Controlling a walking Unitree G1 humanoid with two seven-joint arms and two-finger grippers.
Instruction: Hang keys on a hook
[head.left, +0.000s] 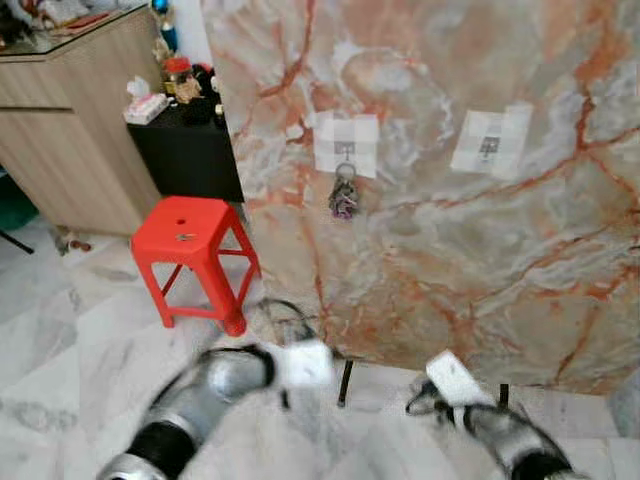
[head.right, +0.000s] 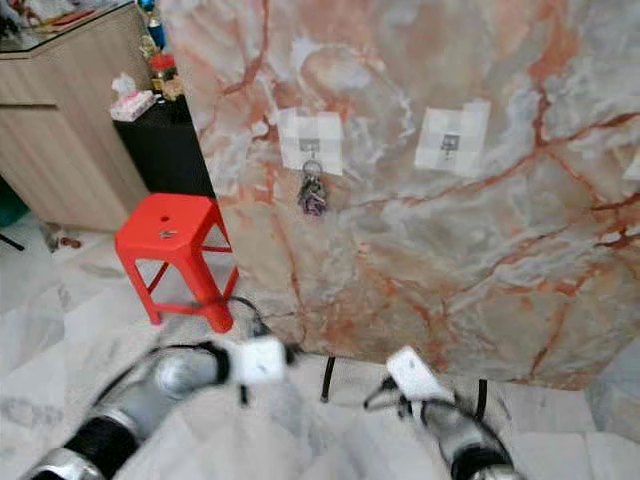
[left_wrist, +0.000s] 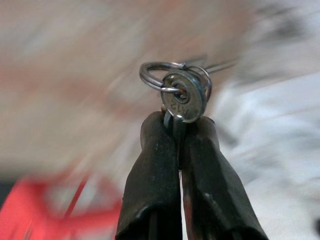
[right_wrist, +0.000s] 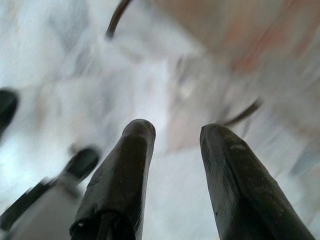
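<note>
Firmly in left end effector (left_wrist: 179, 131) — keys (left_wrist: 182, 95).

**Both arms low, left tool clamped, right tool spread**

The silver left arm reaches forward and inward, blurred; its black two-fingered left tool (left_wrist: 177, 125) has both fingers (left_wrist: 155, 165) pressed together on a small silver key. The silver right arm is bent low; its right tool (right_wrist: 175, 135) holds its fingers apart.

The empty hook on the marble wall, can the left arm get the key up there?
Probably yes. The left pincer grips a key low down, and nothing stands between it and the empty hook; the other hook already holds keys.
</note>
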